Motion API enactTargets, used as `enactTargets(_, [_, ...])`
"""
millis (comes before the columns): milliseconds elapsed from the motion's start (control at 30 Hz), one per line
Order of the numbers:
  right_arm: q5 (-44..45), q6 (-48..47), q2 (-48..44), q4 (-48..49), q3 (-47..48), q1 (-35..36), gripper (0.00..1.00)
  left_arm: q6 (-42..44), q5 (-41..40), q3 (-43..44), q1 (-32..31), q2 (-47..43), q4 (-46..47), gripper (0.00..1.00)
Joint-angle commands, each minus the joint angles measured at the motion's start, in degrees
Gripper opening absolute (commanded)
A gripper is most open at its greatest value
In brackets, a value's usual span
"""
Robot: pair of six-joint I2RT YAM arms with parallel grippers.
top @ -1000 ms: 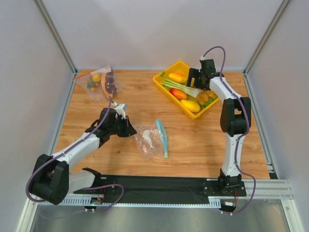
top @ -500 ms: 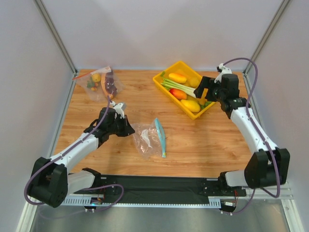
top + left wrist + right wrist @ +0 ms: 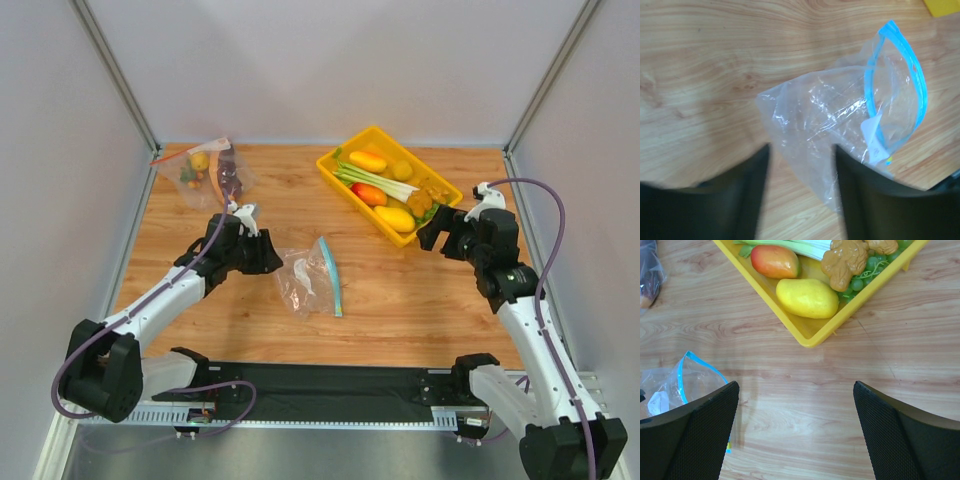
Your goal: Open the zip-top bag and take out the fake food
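Observation:
The zip-top bag lies flat and crinkled in the middle of the table, and nothing shows inside it. Its light-blue strip gapes open. My left gripper is open at the bag's left end. The bag's bottom corner lies loose between the spread fingers. The fake food sits in the yellow tray: a red-orange fruit, a lumpy orange piece and a yellow piece. My right gripper hangs open over bare wood just in front of the tray and holds nothing.
A long green-white leek and green grapes also lie in the tray. A second clear bag with a red-orange strip, holding small toys, rests at the back left corner. Grey walls enclose the table on three sides.
My left gripper has opened and let go of the bag, which has settled slightly to the left. My right arm has swung away from above the tray toward the near right.

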Motion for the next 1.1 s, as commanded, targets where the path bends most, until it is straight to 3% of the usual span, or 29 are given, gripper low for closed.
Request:
enactTargets(0, [2.5, 0.4, -2.4, -3.0, -1.3, -0.1, 0.97, 0.1, -2.6, 3.5, 0.3, -0.7, -2.9, 0.77])
enactTargets(33, [2.7, 0.0, -2.8, -3.5, -1.2, 0.0, 0.98, 0.1, -2.9, 4.3, 0.3, -0.8, -4.2, 0.89])
enactTargets(100, [3.0, -0.3, -2.8, -4.9, -0.9, -0.1, 0.98, 0.2, -4.0, 5.0, 0.3, -1.3, -5.7, 0.99])
enactTargets(700, [7.3, -0.9, -10.0, -11.5, 4.9, 0.0, 0.98, 8.1, -14.7, 21.1, 0.3, -20.6, -27.4, 0.99])
enactTargets(1067, [8.4, -1.1, -11.7, -12.4, 5.8, -0.1, 0.99, 9.8, -18.1, 21.7, 0.3, -25.3, -29.9, 0.99])
